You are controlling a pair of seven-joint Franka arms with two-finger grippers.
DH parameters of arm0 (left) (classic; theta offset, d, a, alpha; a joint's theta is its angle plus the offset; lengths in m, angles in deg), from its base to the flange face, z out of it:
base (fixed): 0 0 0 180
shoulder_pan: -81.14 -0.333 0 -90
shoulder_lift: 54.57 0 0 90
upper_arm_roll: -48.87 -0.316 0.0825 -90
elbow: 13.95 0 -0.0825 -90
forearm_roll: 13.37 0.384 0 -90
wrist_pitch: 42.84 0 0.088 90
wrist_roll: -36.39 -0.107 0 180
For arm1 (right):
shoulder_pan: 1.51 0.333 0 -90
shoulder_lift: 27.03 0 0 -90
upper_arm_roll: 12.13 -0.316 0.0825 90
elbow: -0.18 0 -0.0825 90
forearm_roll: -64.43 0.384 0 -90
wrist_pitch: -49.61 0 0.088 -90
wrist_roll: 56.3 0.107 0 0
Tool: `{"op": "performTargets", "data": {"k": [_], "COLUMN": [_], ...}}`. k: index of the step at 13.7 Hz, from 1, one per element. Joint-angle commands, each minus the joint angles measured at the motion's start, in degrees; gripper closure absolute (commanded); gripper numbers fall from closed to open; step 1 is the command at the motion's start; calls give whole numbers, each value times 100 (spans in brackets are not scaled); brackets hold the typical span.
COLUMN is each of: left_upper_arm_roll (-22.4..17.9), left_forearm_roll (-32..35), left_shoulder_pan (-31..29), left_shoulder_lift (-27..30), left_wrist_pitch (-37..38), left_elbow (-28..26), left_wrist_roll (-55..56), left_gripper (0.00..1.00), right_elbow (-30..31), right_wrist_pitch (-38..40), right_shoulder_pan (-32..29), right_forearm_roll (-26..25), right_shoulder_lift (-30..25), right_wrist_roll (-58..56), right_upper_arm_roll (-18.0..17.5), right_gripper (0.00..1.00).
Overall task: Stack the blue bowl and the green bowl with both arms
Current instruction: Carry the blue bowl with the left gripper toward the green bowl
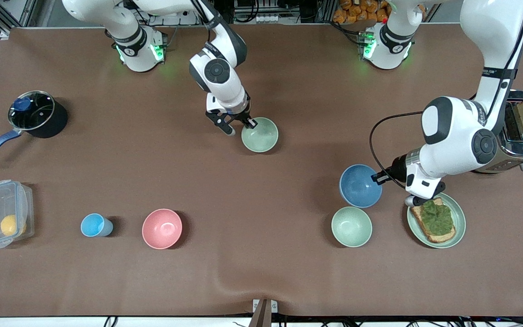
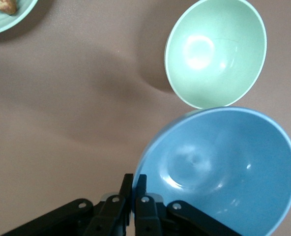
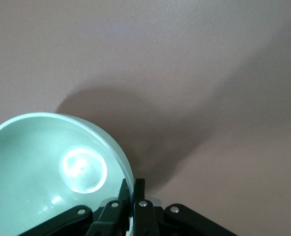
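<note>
Both bowls are gripped but not yet stacked. At centre right of the front view, the left gripper [image 1: 376,178] pinches the rim of the round matte medium-blue bowl [image 1: 360,185], which appears tilted and lifted. At upper centre, the right gripper [image 1: 249,122] is clamped on the rim of the round pale sage-green bowl [image 1: 259,134]; bringing them together remains.

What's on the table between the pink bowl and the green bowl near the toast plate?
Nothing: the front view shows only bare brown table between the pink bowl and that green bowl.
</note>
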Motion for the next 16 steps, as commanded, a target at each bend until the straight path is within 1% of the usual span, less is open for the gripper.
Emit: {"op": "performTargets", "data": {"k": [1, 3, 4, 5, 6, 7, 9, 11, 12, 13, 15, 16], "left_upper_arm_roll": [16, 16, 16, 16, 16, 16, 16, 16, 16, 16, 103, 243], "left_forearm_roll": [-46, -46, -46, -46, -46, -46, -46, -46, -46, -46, -46, -46], "left_shoulder_pan": [-18, -18, -18, -18, -18, -18, 43, 289, 377, 465, 658, 659], "left_shoulder_lift": [171, 171, 171, 171, 171, 171, 206, 311, 373, 504, 872, 1066], "left_wrist_pitch": [-75, -75, -75, -75, -75, -75, -75, -92, -197, -354, -942, -1101], "left_elbow": [-174, -174, -174, -174, -174, -174, -192, -280, -358, -542, -1182, -1464], "left_wrist_roll": [67, 67, 75, 75, 75, 75, 136, 399, 435, 453, 602, 620], "left_gripper": [100, 100, 100, 100, 100, 100, 100, 100, 100, 100, 100, 100], "right_elbow": [-170, -214, -223, -257, -301, -319, -381, -390, -416, -573, -1134, -1424], "right_wrist_pitch": [-84, -145, -180, -172, -155, -146, -76, -23, 125, 466, 1685, 2222], "right_shoulder_pan": [125, 186, 213, 213, 178, 134, 125, 116, 107, 55, -225, -401], "right_forearm_roll": [-95, -139, -139, -139, -122, -104, -104, -104, -95, -60, -43, 88], "right_shoulder_lift": [147, 251, 296, 305, 305, 296, 261, 252, 244, 235, 235, 252], "right_wrist_roll": [345, 565, 566, 566, 609, 732, 1057, 1093, 1093, 1085, 1050, 1084], "right_upper_arm_roll": [97, 106, 114, 149, 150, 150, 150, 150, 150, 150, 141, 132], "right_gripper": [100, 100, 79, 51, 39, 32, 31, 22, 19, 18, 18, 4]}}
